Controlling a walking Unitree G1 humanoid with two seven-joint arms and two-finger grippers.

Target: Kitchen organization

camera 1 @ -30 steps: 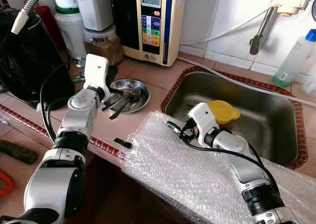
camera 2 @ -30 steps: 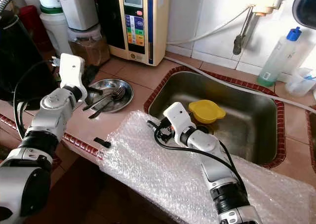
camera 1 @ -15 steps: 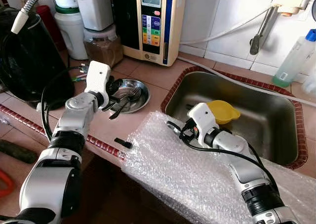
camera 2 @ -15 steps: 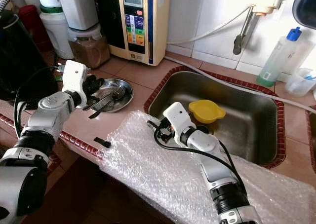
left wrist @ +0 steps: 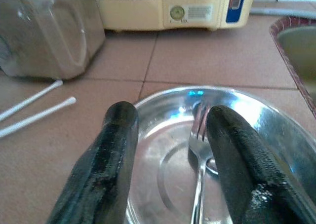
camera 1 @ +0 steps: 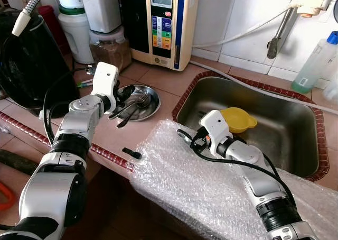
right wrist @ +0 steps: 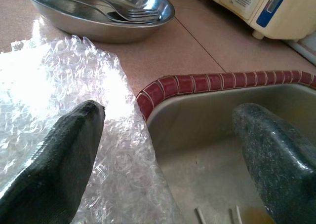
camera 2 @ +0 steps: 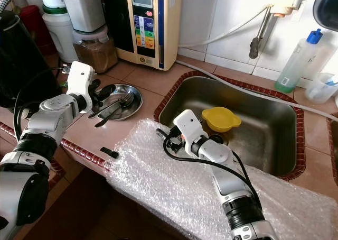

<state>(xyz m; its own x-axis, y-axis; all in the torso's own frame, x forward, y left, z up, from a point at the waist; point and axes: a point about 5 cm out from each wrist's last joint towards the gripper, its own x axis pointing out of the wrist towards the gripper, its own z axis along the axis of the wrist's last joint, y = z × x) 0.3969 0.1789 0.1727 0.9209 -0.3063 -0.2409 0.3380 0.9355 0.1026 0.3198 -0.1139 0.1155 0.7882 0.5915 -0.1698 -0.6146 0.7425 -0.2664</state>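
Where left tool (left wrist: 168, 123) hovers, steel dish (left wrist: 276, 130), fork (left wrist: 200, 150)

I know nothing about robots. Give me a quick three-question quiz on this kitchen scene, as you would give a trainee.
1. True or false: the left gripper is open above the steel dish.
2. What lies in that dish?
A. a fork and other cutlery
B. a sponge
C. an egg
3. Fill in: the yellow bowl sits in the ____.

Key
1. True. Its two fingers stand apart over the dish, gripping nothing.
2. A.
3. Sink. The right gripper, also open, is at the sink's near corner, by the bubble wrap.
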